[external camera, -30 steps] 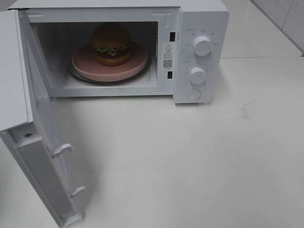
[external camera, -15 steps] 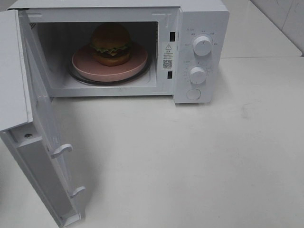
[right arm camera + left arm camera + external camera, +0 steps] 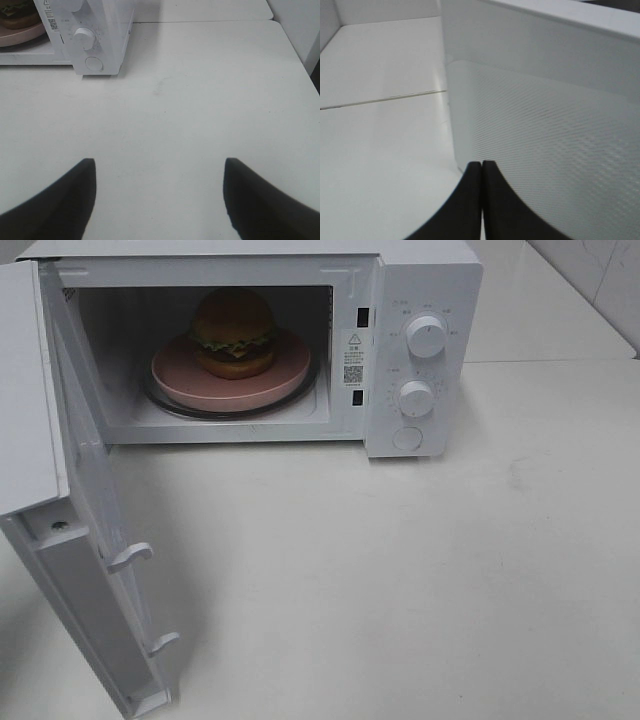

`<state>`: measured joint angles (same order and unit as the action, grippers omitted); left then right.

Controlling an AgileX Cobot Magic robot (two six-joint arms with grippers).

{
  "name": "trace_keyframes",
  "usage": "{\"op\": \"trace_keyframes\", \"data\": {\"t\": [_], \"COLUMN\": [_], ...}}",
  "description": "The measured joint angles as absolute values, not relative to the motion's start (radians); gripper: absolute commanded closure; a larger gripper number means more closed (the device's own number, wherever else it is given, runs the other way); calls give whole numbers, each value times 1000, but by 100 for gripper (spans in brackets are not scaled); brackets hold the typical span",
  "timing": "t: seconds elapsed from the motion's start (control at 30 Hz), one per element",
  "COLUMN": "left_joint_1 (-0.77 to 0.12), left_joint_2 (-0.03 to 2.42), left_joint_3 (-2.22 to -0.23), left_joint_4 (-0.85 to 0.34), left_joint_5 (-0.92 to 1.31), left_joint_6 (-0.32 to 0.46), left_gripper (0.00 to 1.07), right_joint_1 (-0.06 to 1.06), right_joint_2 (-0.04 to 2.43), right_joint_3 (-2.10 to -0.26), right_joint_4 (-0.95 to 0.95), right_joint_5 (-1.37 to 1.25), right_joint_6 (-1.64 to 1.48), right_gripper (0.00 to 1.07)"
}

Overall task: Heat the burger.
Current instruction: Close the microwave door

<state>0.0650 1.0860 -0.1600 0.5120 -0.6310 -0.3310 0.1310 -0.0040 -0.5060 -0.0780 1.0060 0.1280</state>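
The microwave (image 3: 425, 280) stands at the back of the white surface (image 3: 400, 570). Its door (image 3: 90, 570) is swung wide on the left, with the free edge reaching toward the front. A broad stretch of surface runs in front of the cavity and off to the right.

The left gripper (image 3: 481, 163) sits just beside the door's dotted panel, jaws pressed together on nothing. The right gripper (image 3: 157, 165) hangs over the surface well apart from the microwave, jaws spread wide.

The burger (image 3: 234, 332) sits inside the cavity on a pink plate (image 3: 180, 375). It has a glossy golden-brown bun, frilly green lettuce and dark filling.
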Motion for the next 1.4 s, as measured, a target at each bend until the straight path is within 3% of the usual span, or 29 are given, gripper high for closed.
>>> {"op": "trace_keyframes", "data": {"t": [0.27,0.53,0.9,1.1,1.4], "left_joint_1": [50,-107,-193,-278,-439], "left_joint_2": [1242,1406,1534,1628,1760], "left_joint_3": [-197,-297,-410,-521,-672], "left_joint_4": [559,514,472,369,118], "left_joint_5": [-761,-771,-795,-795,-794], "left_joint_6": [-356,-357,-355,-326,-167], "left_gripper": [107,107,107,107,107], "right_joint_1": [131,131,131,131,131], "right_joint_2": [-4,-4,-4,-4,-4], "right_joint_3": [-506,-506,-506,-506,-506], "right_joint_4": [-78,-78,-78,-78,-78], "right_joint_5": [1006,1006,1006,1006,1006], "right_joint_6": [128,128,128,128,128], "right_gripper": [36,36,36,36,36]}}
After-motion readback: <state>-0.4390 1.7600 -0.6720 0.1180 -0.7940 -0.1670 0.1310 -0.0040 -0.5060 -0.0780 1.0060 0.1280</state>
